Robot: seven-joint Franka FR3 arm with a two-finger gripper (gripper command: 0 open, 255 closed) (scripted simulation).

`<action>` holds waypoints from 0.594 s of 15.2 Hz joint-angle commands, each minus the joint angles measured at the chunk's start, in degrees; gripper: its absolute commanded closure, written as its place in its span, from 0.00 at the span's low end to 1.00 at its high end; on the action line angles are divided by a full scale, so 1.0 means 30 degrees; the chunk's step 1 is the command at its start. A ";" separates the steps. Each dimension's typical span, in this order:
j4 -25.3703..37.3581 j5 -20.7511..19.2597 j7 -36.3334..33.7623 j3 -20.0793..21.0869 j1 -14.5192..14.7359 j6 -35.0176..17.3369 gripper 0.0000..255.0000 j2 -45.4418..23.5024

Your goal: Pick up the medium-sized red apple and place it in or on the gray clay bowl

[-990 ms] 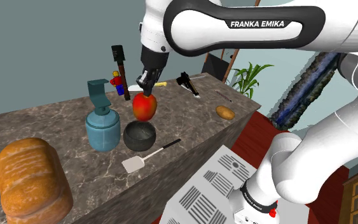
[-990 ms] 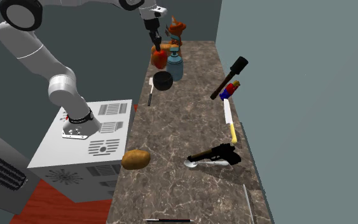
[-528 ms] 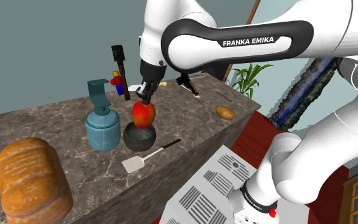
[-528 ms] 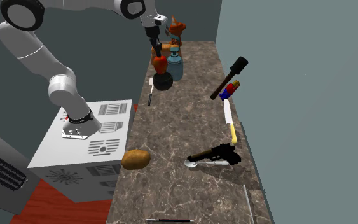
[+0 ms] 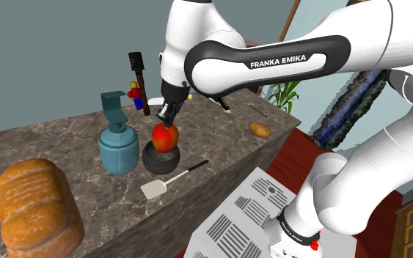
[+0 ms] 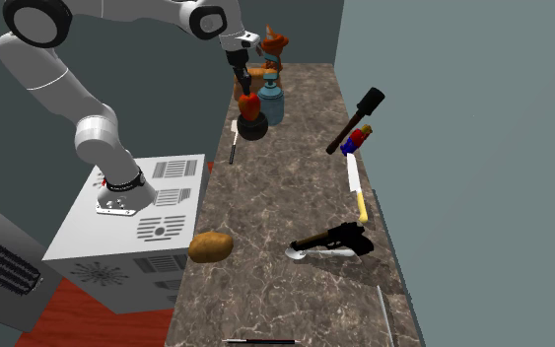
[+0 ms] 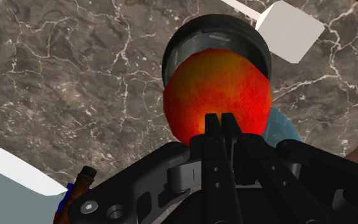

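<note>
The red apple hangs just above the dark gray bowl near the counter's front edge in the shoulder view. My gripper stands right over it, fingers pinched together at the apple's top. In the wrist view the fingers meet against the upper side of the apple, and the bowl's rim rings it beyond. In the second exterior view the apple hangs just over the bowl with the gripper above.
A teal soap dispenser stands close beside the bowl, and a white spatula lies in front of it. A bread loaf, a potato, a toy figure, a pistol and a knife lie on the marble counter.
The gripper has come down with the apple, from above and behind the bowl to just above the bowl's mouth. The fingers stay pinched on the apple.
</note>
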State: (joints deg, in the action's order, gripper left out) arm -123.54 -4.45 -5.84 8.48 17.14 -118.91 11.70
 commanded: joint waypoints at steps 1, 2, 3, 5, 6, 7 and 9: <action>0.0001 -0.0003 -0.0006 0.0003 0.0001 -0.0018 1.00 -0.0011; 0.0001 -0.0003 -0.0006 0.0003 0.0001 -0.0018 1.00 -0.0011; 0.0001 -0.0003 -0.0006 0.0003 0.0001 -0.0018 1.00 -0.0011; 0.0001 -0.0003 -0.0006 0.0003 0.0000 -0.0018 0.00 -0.0011; 0.0000 -0.0003 -0.0006 0.0002 0.0000 -0.0018 0.00 -0.0011; 0.0001 -0.0003 -0.0006 0.0002 0.0000 -0.0018 0.00 -0.0011; 0.0001 -0.0003 -0.0006 0.0002 0.0000 -0.0018 0.00 -0.0012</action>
State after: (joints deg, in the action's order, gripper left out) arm -123.53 -4.46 -5.85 8.49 17.14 -118.97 11.67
